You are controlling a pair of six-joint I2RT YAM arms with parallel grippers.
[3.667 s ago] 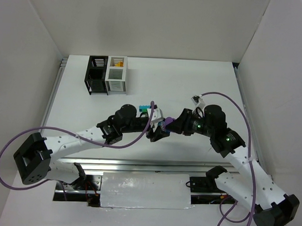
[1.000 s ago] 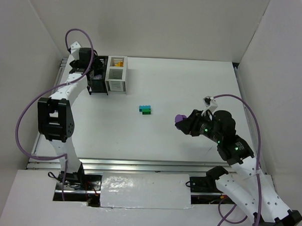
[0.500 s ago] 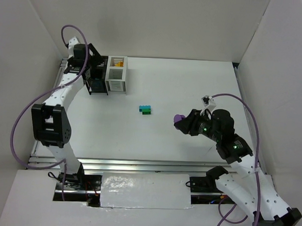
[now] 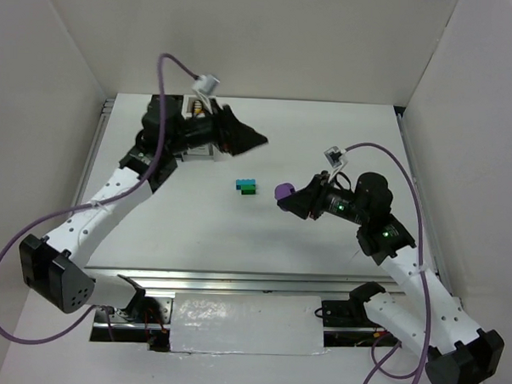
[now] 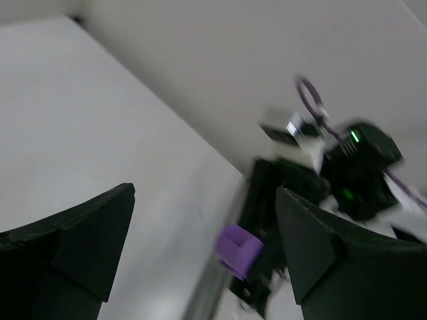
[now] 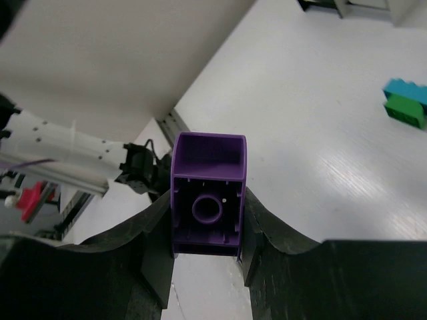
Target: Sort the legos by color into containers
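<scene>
My right gripper (image 4: 294, 198) is shut on a purple lego (image 4: 284, 192), held above the table right of centre. In the right wrist view the purple lego (image 6: 208, 193) sits squarely between the pads, hollow underside toward the camera. A teal lego (image 4: 245, 182) and a green lego (image 4: 250, 190) lie joined on the table; the pair (image 6: 407, 103) also shows in the right wrist view. My left gripper (image 4: 251, 142) hangs open over the back of the table, pointing right, with nothing between its fingers (image 5: 100, 227). The containers are mostly hidden behind the left arm; a sliver of the white one (image 4: 192, 110) shows.
White walls close in the table at the back and on both sides. In the left wrist view the purple lego (image 5: 239, 250) and the right arm (image 5: 353, 173) lie ahead, blurred. Edges of the bins (image 6: 373, 7) show at the top of the right wrist view.
The left arm has swung away from the black bin to the right, and its gripper now points toward the middle. The right gripper has carried the purple lego a little to the left.
</scene>
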